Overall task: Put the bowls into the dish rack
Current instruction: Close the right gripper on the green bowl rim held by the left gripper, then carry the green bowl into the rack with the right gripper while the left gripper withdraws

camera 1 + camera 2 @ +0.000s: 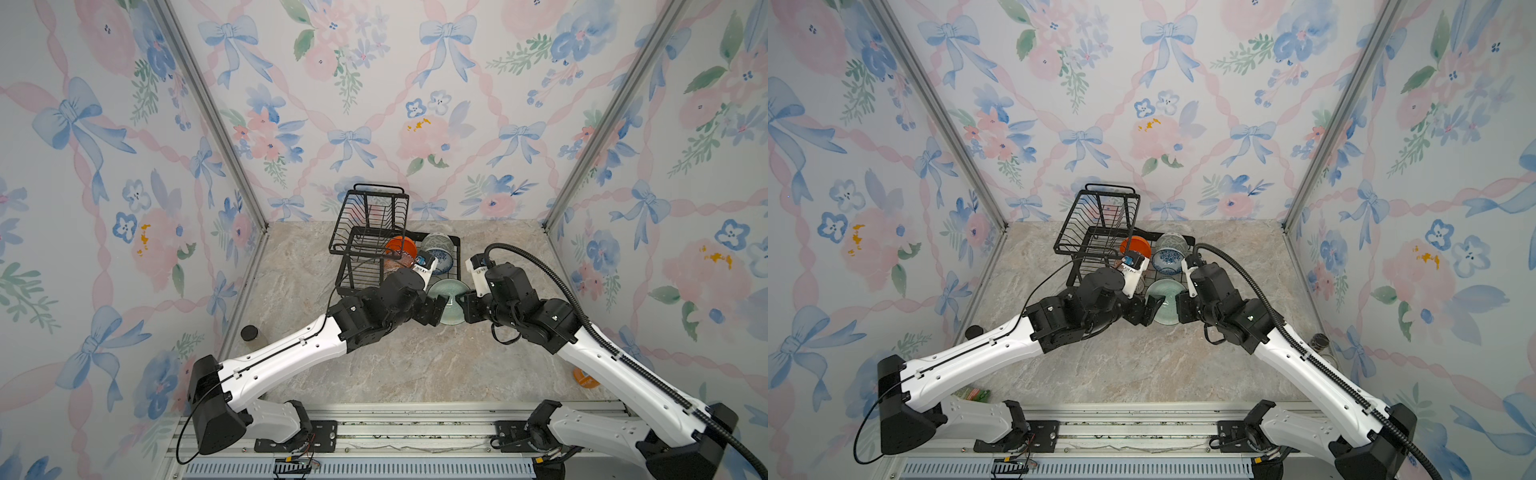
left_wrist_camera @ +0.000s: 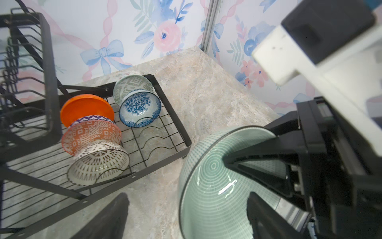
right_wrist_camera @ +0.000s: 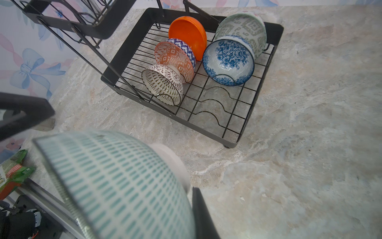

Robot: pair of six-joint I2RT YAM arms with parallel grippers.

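Note:
A pale mint green bowl [image 1: 449,301] [image 1: 1165,301] hangs on edge just in front of the dish rack [image 1: 457,257] [image 1: 1071,249]. My right gripper [image 3: 184,209] [image 1: 463,301] is shut on its wall, one finger inside and one outside. My left gripper [image 2: 188,217] [image 1: 1152,307] stands open, its fingers wide on either side of the bowl's rim [image 2: 182,186]. In the rack's lower tray [image 2: 171,107] stand the orange bowl [image 2: 86,107], the orange-white one [image 2: 91,134], the brown lattice one [image 2: 99,163], the blue floral one [image 2: 140,109] and the grey-green one [image 2: 132,84].
A black-lidded jar [image 1: 249,332] stands by the left wall. An orange container [image 1: 584,378] lies under the right arm. A green packet [image 1: 976,394] sits at the front left. The rack's raised basket [image 1: 370,220] overhangs the tray's left half.

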